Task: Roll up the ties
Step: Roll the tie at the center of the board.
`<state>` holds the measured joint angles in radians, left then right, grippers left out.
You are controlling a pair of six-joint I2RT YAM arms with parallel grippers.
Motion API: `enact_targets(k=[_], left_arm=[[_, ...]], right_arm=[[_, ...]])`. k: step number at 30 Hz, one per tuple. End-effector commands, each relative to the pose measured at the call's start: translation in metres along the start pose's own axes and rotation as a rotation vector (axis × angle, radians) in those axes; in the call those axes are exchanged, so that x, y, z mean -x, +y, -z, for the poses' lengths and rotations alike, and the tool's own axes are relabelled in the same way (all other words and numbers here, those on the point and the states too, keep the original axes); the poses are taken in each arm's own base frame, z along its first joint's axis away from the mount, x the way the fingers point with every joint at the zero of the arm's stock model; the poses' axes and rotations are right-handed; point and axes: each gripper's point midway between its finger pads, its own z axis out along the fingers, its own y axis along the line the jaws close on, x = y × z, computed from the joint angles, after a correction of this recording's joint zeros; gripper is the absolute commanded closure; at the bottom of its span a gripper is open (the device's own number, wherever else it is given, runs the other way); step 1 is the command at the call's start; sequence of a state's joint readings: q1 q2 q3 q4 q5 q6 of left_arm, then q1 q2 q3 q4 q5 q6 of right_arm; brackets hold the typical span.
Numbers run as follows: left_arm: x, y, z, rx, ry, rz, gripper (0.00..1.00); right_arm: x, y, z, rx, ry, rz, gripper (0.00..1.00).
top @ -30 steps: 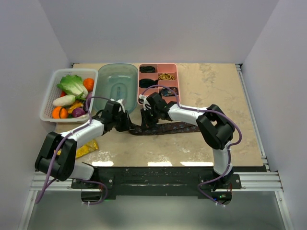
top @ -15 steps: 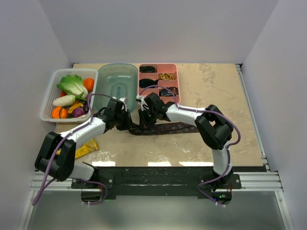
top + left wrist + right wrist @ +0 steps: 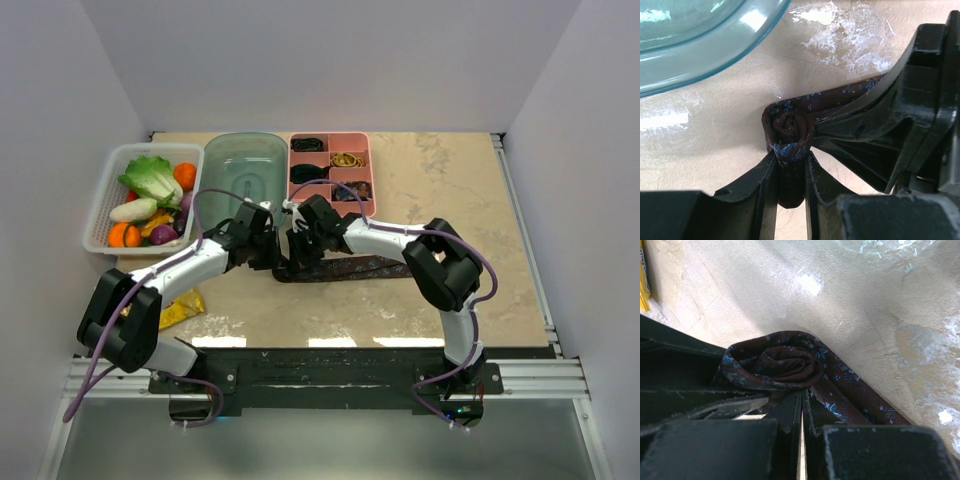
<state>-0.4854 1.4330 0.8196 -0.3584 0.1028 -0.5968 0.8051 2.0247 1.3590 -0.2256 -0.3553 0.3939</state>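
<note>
One brown-maroon blue-speckled fabric tie [image 3: 350, 268] lay mid-table on the beige marble-look table [image 3: 440, 180], near the clear teal plastic tub [image 3: 243, 170]. Its left end was coiled. The left gripper [image 3: 790, 165] pinched that coil, jaws narrow around it. The right gripper [image 3: 801, 400] was fully closed, tips against the coil, gripping nothing visible. Long axis ran left-right, flat tail pointing right. Risk: the coil looked loose, so easing the pinch would likely let it unwind, and uneven turning could skew the layers.

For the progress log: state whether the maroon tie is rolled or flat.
Partly rolled: one end of the tie is coiled loosely; the rest trails flat across the table.
</note>
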Motion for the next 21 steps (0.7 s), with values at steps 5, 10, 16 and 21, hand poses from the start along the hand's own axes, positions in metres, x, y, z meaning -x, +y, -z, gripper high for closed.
enact_targets(k=[5, 10, 16, 21], left_arm=[[0.024, -0.038, 0.003, -0.095, -0.064, -0.047, 1.00], [0.027, -0.042, 0.003, -0.099, -0.074, -0.052, 1.00], [0.029, -0.047, 0.005, -0.118, -0.076, -0.052, 1.00], [0.031, -0.049, 0.006, -0.119, -0.079, -0.054, 1.00]], right_arm=[[0.017, 0.020, -0.006, 0.057, -0.045, 0.003, 1.00], [0.015, 0.027, -0.007, 0.106, -0.044, -0.021, 1.00], [0.015, 0.036, -0.008, 0.154, -0.052, -0.040, 1.00], [0.017, 0.041, -0.005, 0.174, -0.058, -0.041, 1.00]])
